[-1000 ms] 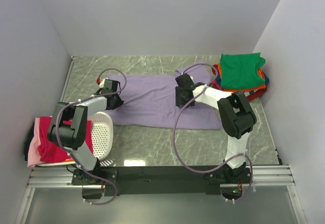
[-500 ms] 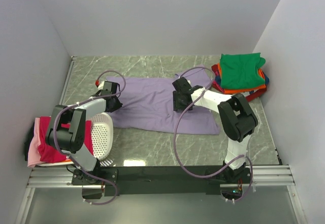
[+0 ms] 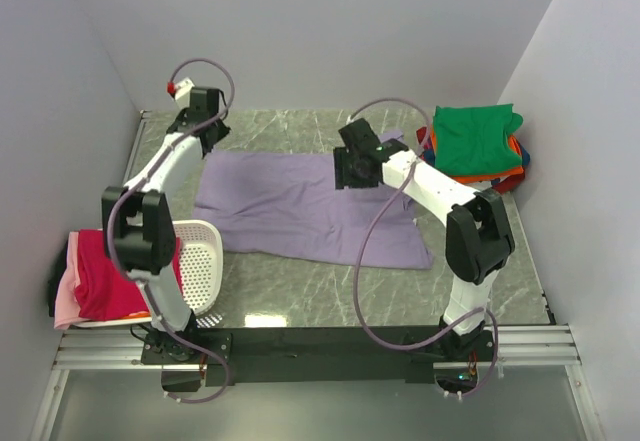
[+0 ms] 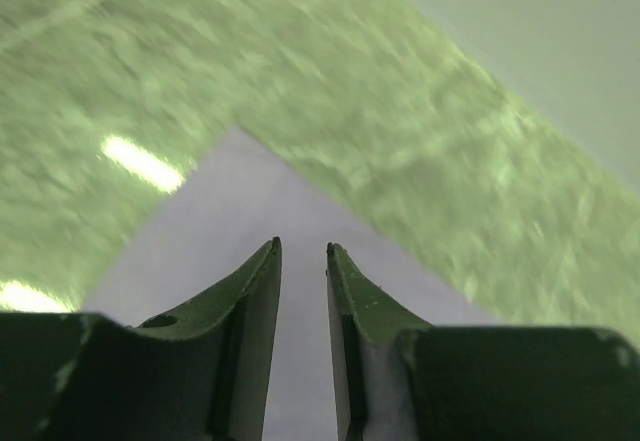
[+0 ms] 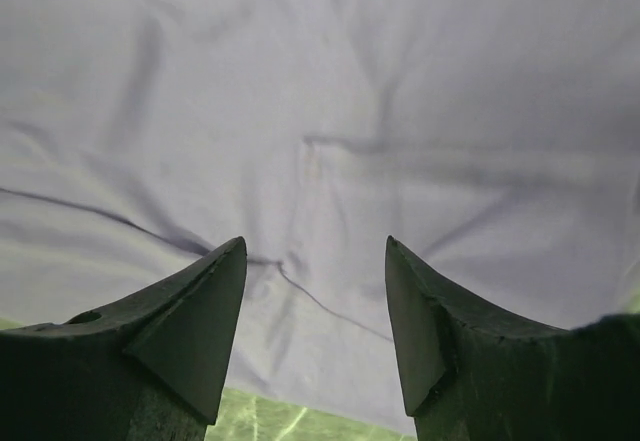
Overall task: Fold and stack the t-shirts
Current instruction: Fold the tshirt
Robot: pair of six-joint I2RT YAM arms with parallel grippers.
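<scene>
The lavender t-shirt (image 3: 300, 211) is lying spread flat mid-frame on the desk (image 3: 300, 286). The right fingers (image 5: 215, 291) are hovering over its upper right part, standing wide apart and empty. The left fingers (image 4: 262, 281) are hanging above its upper-left corner, only narrowly parted, gripping nothing. A green t-shirt (image 3: 478, 139) is topping the upper-right pile.

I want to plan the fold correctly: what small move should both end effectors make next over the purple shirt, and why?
Probably lower both and pinch the far edge. The lavender shirt lies flat; the left end effector hangs over its far left corner, the right end effector over its far side, both open and empty.
</scene>
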